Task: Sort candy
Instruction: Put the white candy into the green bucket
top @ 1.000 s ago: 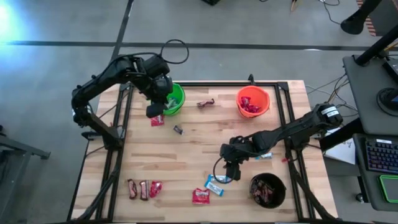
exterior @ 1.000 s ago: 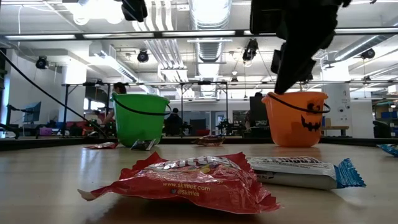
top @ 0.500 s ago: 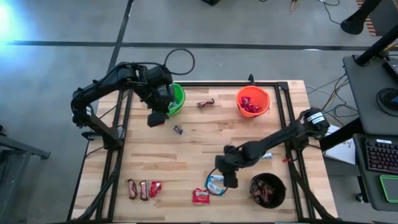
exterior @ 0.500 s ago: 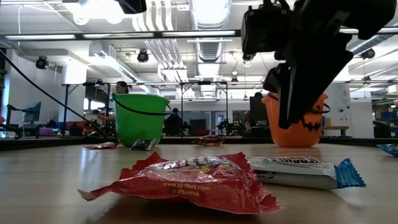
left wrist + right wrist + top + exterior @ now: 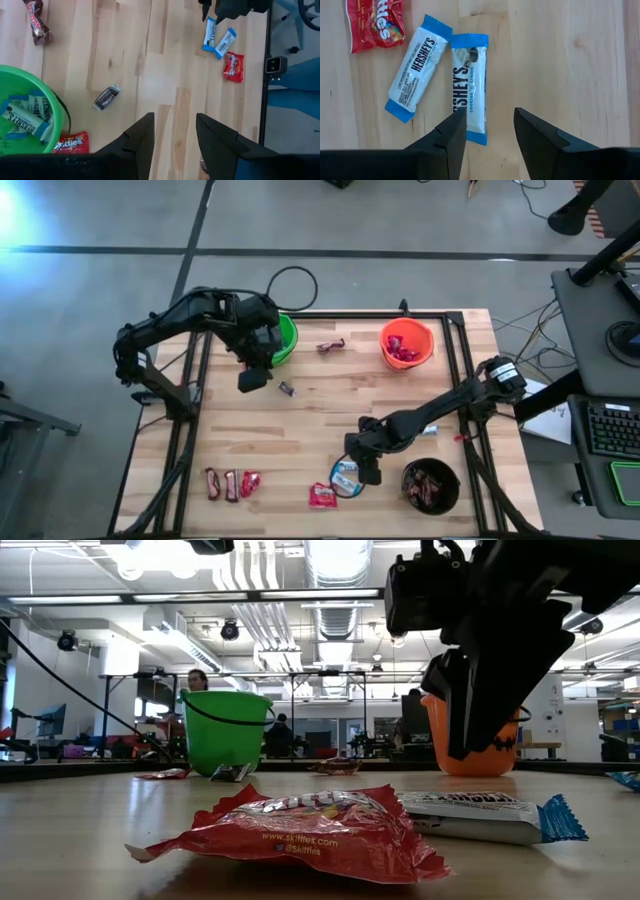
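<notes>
Above two blue-and-white bars [image 5: 469, 88], the right gripper [image 5: 490, 131], jaws apart.

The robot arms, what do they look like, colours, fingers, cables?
Both arms are dark, jointed segments. The left gripper and right gripper each end in two flat black fingers. A black cable loops behind the left arm; the right arm carries a white-marked joint near its base.
</notes>
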Motion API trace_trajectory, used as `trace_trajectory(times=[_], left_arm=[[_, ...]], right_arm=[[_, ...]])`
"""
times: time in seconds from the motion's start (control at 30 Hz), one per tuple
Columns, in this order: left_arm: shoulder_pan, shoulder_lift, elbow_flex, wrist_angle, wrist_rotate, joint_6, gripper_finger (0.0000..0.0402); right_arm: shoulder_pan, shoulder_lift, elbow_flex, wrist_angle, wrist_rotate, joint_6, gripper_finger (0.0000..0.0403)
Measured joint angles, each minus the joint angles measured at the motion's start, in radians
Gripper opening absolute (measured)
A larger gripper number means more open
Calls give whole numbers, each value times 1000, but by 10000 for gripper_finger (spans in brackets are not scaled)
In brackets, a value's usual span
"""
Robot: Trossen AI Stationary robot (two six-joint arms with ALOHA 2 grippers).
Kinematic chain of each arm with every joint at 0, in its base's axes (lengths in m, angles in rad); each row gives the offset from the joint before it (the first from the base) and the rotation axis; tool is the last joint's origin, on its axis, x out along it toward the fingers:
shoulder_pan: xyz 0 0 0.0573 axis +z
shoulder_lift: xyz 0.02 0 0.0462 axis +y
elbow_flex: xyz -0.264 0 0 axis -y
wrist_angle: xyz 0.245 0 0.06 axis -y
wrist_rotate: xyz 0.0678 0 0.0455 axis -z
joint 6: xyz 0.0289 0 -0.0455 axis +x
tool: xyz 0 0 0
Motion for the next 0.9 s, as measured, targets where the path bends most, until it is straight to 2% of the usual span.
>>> trace_trajectory(times=[0.4,0.7,0.9], left_arm=[[0,0,0,16,-2,-5,127],[0,0,0,17,-3,-5,127],[0,0,0,17,-3,-4,127]], right_arm=[[2,0,0,7,22,5,157],[26,0,-1,47,-13,42,150],[52,0,-1,63,17,57,149]])
